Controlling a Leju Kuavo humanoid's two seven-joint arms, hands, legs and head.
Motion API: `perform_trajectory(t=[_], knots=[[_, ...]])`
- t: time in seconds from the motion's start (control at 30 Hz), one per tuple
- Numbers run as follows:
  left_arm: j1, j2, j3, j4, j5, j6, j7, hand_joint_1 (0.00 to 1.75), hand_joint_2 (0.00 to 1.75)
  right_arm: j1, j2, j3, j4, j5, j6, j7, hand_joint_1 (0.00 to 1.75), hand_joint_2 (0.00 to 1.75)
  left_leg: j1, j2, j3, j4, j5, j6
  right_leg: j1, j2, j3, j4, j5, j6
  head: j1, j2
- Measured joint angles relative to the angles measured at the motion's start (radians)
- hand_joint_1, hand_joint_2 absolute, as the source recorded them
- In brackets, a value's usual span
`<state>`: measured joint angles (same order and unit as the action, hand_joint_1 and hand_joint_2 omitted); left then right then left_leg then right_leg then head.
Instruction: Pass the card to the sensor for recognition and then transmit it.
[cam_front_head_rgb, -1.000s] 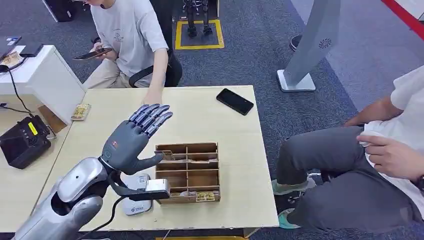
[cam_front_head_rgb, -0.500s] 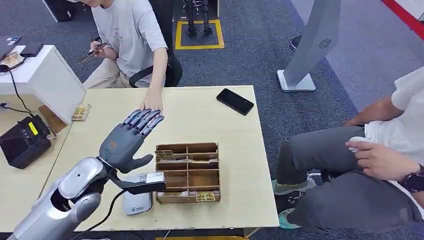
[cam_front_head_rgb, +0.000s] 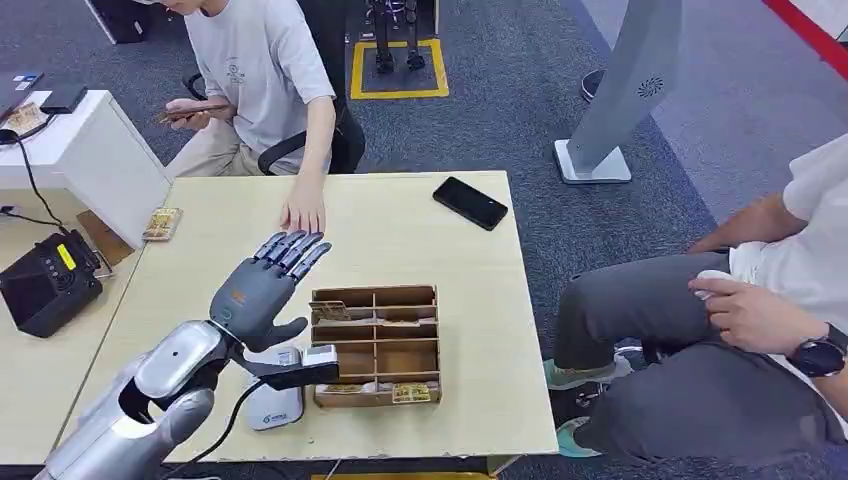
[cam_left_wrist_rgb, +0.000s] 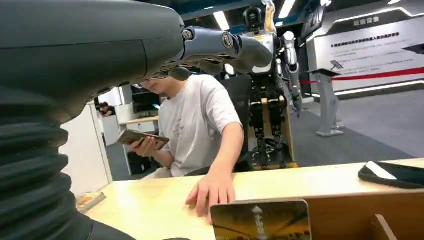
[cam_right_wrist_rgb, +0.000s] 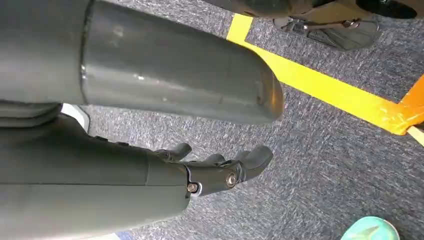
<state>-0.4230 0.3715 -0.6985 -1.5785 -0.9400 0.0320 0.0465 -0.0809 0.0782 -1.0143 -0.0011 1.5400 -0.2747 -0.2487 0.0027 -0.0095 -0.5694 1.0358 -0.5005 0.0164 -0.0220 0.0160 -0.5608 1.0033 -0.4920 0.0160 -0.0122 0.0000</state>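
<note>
Reach phase: your left hand (cam_front_head_rgb: 262, 287), fingers spread and empty, hovers at nine o'clock of the card (cam_front_head_rgb: 331, 311) standing in the wooden organizer (cam_front_head_rgb: 376, 343); next, pinch that card

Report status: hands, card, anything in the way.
Left hand open, above the table beside the card box. Right hand hangs empty. Card stands in box. Person's hand rests ahead.
</note>
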Motion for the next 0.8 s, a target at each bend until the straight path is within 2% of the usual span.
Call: perform_trajectory(t=[0.27, 0.47, 0.8], knots=[[0.000, -0.011, -0.021, 0.025, 0.009, -0.007, -0.007, 0.00, 1.75, -0.007, 0.000, 0.014, 0.000, 0.000, 0.007, 0.005, 0.00, 0.00, 0.000, 0.000, 0.000, 0.000, 0.000, 0.000, 0.000, 0.000, 0.000, 0.000, 0.000, 0.000, 0.000, 0.000], [0.000, -0.017, -0.022, 0.026, 0.168, -0.067, -0.056, 0.00, 1.75, -0.009, 0.000, 0.020, 0.000, 0.000, 0.007, 0.007, 0.00, 0.00, 0.000, 0.000, 0.000, 0.000, 0.000, 0.000, 0.000, 0.000, 0.000, 0.000, 0.000, 0.000, 0.000, 0.000], [-0.005, -0.027, -0.028, 0.025, 0.206, -0.085, -0.054, 0.00, 1.75, -0.014, 0.000, 0.023, 0.000, 0.000, 0.008, 0.008, 0.00, 0.00, 0.000, 0.000, 0.000, 0.000, 0.000, 0.000, 0.000, 0.000, 0.000, 0.000, 0.000, 0.000, 0.000, 0.000]])
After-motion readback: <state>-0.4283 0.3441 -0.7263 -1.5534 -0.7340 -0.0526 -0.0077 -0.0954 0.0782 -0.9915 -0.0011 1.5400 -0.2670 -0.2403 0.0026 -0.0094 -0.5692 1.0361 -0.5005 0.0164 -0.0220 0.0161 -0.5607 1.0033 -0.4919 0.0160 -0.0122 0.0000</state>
